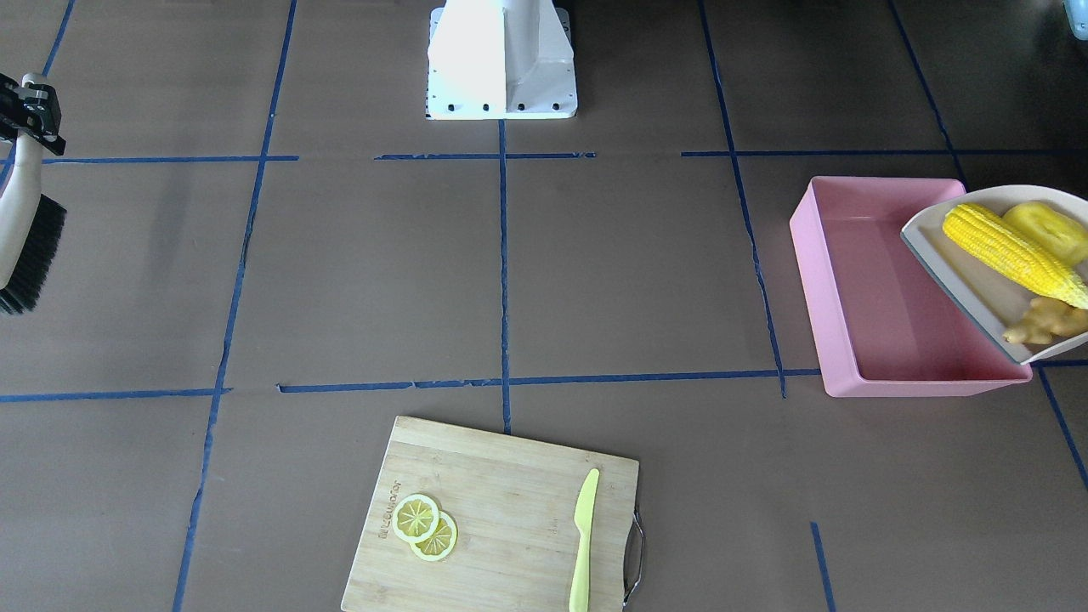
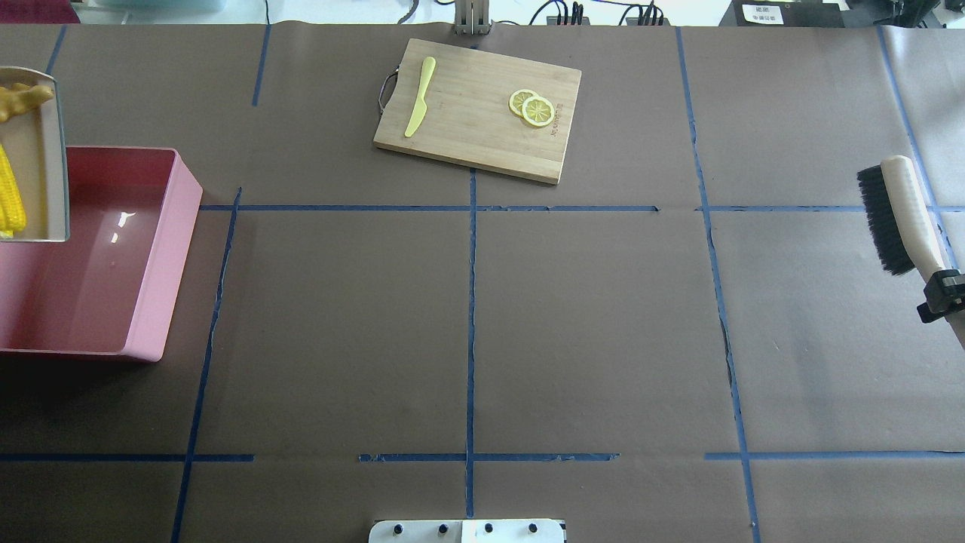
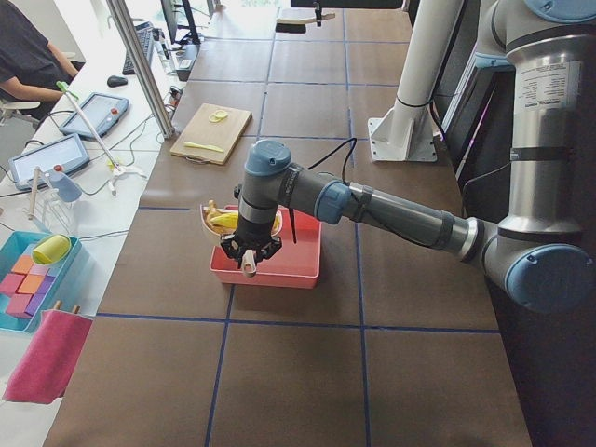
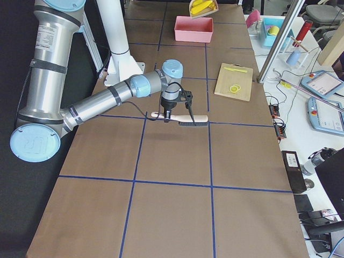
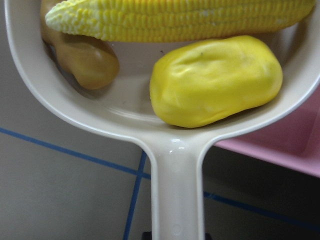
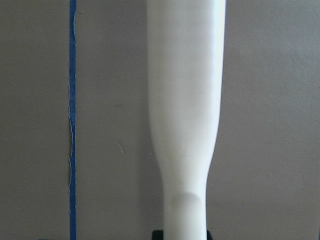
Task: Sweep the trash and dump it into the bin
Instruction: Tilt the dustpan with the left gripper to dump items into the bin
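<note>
The trash lies in a beige dustpan: a corn cob, a yellow oval lump and a tan ginger root. This dustpan hangs over the outer end of the pink bin, whose inside shows bare. My left gripper is shut on the dustpan's handle, which runs down to the left wrist view's bottom edge. At the table's other end my right gripper is shut on the white handle of a black-bristled brush, held above the table.
A bamboo cutting board lies at the table's far edge from the robot, with two lemon slices and a yellow-green knife on it. The robot's white base stands mid-table on my side. A person sits by the side desk.
</note>
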